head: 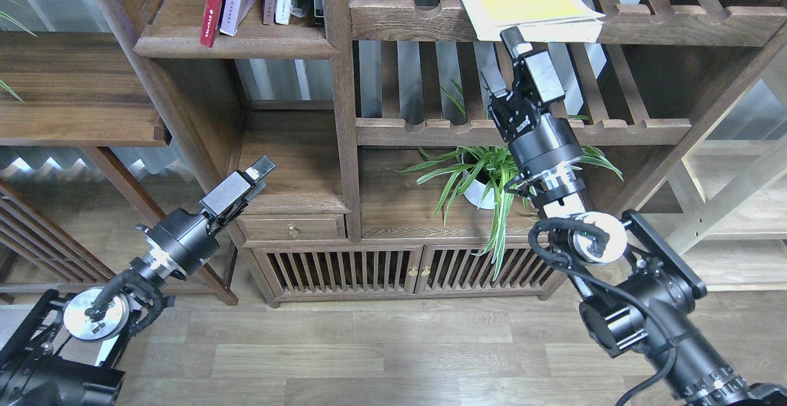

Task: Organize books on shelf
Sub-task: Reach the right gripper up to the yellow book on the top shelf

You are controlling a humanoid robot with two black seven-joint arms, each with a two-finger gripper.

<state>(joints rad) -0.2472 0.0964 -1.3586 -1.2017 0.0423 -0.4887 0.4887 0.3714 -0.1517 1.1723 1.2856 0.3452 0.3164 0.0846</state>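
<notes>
- Right gripper (505, 55) raised just under front edge of yellow-green book (522, 0), fingers apart, nothing between them; upper finger near or touching book's lower edge, can't tell which
- Left gripper (261, 169) low, near small cabinet top beside drawer; seen end-on, open or closed can't tell, holding nothing visible
- Yellow-green book lying flat on upper slatted shelf (615, 21), front corner overhanging scalloped rail, well apart from target shelf (240, 40) at upper left
- Risk: pushing up from below prob lifts overhanging edge and shoves book backwards between slats or off rear, instead of getting a grip
- Risk: thin paperback, floppy; pinching one corner only likely bends cover or lets pages fan, book could slide out mid-carry
- Risk: arm close to spider plant (486, 178) and slatted rail; wide swing toward left compartment could clip either
- Look of book: large, thin, bright yellow-green cover w/ dark title print at top, white page block showing at front edge, soft cover
- Red book (212, 3) and others already standing, leaning, in target compartment; white one not told apart w/ certainty
</notes>
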